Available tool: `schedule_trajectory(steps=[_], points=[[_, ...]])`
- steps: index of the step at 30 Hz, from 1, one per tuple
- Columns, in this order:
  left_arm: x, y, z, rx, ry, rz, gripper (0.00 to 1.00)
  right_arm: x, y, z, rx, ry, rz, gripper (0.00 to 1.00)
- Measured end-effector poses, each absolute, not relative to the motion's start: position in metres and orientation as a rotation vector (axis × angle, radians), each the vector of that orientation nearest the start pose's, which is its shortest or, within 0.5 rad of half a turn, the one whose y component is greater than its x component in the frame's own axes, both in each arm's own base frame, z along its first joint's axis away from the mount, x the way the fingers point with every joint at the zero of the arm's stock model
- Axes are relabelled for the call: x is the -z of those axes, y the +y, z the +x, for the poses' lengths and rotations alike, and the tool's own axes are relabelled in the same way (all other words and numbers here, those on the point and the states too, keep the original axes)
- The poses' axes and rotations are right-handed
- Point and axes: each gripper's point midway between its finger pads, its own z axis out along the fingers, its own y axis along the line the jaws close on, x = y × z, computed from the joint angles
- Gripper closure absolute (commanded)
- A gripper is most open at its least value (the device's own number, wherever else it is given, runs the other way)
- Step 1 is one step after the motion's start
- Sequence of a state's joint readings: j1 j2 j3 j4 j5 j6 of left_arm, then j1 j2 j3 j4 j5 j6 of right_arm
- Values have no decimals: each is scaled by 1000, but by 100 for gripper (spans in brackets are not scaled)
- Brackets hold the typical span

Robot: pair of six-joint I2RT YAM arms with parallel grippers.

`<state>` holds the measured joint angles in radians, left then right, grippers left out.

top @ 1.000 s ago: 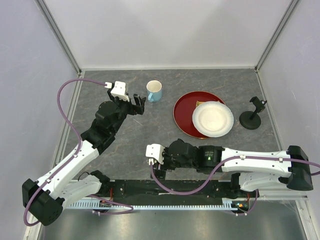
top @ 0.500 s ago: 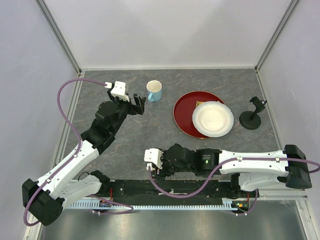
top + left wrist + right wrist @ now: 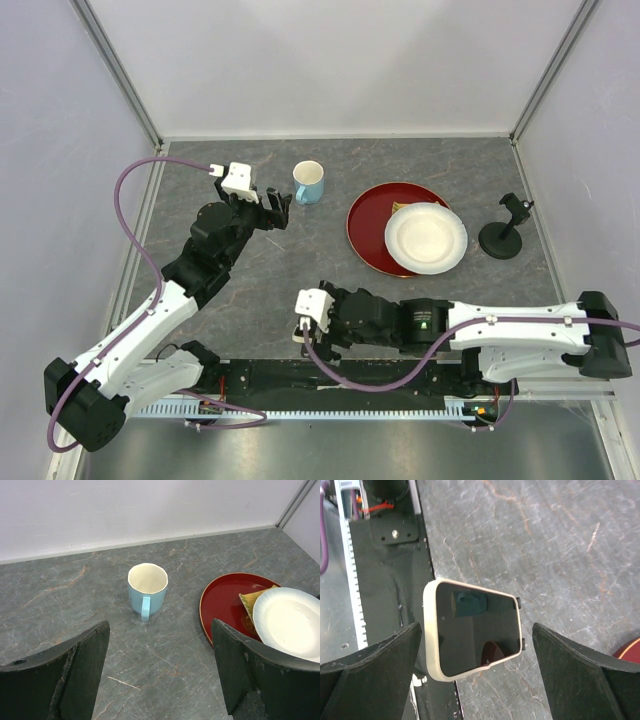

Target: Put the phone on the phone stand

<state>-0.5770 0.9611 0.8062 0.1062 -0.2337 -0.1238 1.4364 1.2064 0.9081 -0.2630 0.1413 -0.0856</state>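
Your right gripper (image 3: 476, 628) is springing open around the phone (image 3: 471, 636), which is lying lengthwise from finger to finger, far from your open left gripper (image 3: 159, 625).

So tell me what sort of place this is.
Likely a robotics test cell: white panel walls box in a grey table, and two robot arms are mounted at its near edge.

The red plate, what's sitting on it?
A white plate covers the red plate's right side, with a yellowish item poking out from underneath. Whatever else the white plate hides cannot be seen.
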Motion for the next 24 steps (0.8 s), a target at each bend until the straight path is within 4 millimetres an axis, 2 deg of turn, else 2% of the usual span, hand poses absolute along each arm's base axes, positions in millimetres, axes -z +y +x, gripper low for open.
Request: schedule_trajectory(steps=[4,6,9,12,15,19,24], points=[[-299,-168,324,352,1618,187,12,-206,347,87,-641,1650,-1310,2],[-300,-168,324,353,1615,186,12,-228,337,96,-639,1651,-1185,2],[-302,-167,322,355,1607,183,12,-259,309,117,-609,1653,-937,2],[-306,-166,320,360,1597,180,12,-276,272,140,-553,1675,-665,2],[-308,-166,320,363,1594,179,12,-277,233,160,-469,1701,-401,2],[-306,-167,319,372,1599,179,12,-264,169,187,-290,1740,-19,2],[-306,-170,318,390,1601,181,12,-255,94,221,-42,1722,296,2]])
